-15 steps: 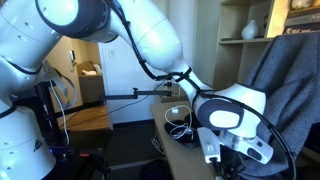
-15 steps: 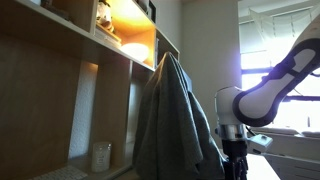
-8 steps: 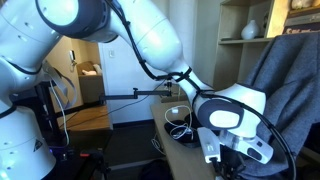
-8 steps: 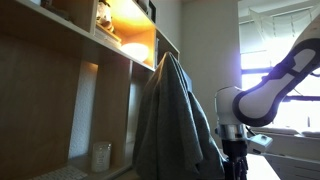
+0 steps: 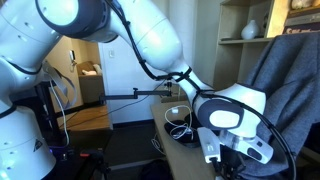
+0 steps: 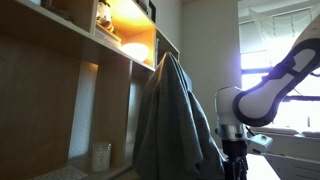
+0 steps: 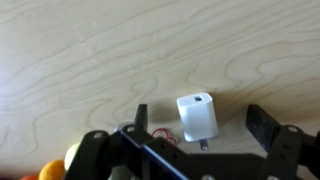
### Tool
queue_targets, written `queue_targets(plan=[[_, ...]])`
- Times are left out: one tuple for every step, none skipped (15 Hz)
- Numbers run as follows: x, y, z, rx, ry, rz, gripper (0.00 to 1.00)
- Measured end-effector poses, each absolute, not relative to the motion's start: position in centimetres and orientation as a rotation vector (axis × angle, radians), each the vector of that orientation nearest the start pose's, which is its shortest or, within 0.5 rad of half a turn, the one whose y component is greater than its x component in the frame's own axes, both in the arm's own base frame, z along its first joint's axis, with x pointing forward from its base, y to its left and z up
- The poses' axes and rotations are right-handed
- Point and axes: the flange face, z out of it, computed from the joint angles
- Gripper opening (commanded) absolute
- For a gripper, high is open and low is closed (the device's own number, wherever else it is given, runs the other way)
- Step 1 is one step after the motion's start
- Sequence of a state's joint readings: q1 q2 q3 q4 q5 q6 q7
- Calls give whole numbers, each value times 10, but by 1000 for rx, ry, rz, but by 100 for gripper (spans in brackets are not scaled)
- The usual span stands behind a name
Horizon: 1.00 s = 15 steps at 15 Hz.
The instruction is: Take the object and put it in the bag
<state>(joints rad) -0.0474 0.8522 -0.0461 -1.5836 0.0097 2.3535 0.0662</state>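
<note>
White wall charger (image 7: 197,117), a small boxy plug, lies flat on a pale wooden tabletop (image 7: 80,55) just right of centre in the wrist view. Its metal prongs seem to point toward 6 o'clock. The gripper (image 7: 198,112) hangs directly over it with its jaws spread wide and holding nothing. Its dark fingers (image 7: 141,118) stand at 9 o'clock and 3 o'clock of the charger, clear of it on both sides.

The step in hand looks like the pick-up. To do it well, the gripper should come straight down, stay centred, and close across the charger's two flat sides so that it cannot twist or skid on the smooth wood.

A thin red loop (image 7: 165,132) lies just beside the charger at 8 o'clock and should be kept out of the grip. An orange and yellow thing (image 7: 70,160), too blurred to name, sits at 8 o'clock near the frame's edge. The bag appears in no view, so its place cannot be told.

In both exterior views a big grey cloth (image 5: 285,80) hangs over a chair beside the arm. Wall shelves (image 6: 60,90) glow under a warm lamp, a white vase (image 5: 251,29) stands on a bookcase, and a bright window (image 6: 275,40) lies behind.
</note>
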Motion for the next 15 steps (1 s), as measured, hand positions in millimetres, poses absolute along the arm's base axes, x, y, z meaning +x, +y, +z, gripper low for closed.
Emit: queue_targets(plan=[[680,-60,127,-3157,241,130,100],[680,-60,127,-3157,241,129,100],[680,-60,127,-3157,241,129,100],[680,-60,127,-3157,240,129,100],[680,-60,127,-3157,240,128,100],[680,-60,127,-3156,239,126,100],[680,-60,127,-3155,230,119,100],[679,-60,127,-3153,211,108,100],[679,-60,127,-3152,198,94,100],[677,-60,127,-3152,178,77,100],[676,-60,128,-3153,162,55,100],[674,-60,128,-3154,146,35,100],[671,-60,129,-3155,139,16,100],[669,-59,130,-3155,127,2,100],[666,-59,131,-3155,118,-9,100]])
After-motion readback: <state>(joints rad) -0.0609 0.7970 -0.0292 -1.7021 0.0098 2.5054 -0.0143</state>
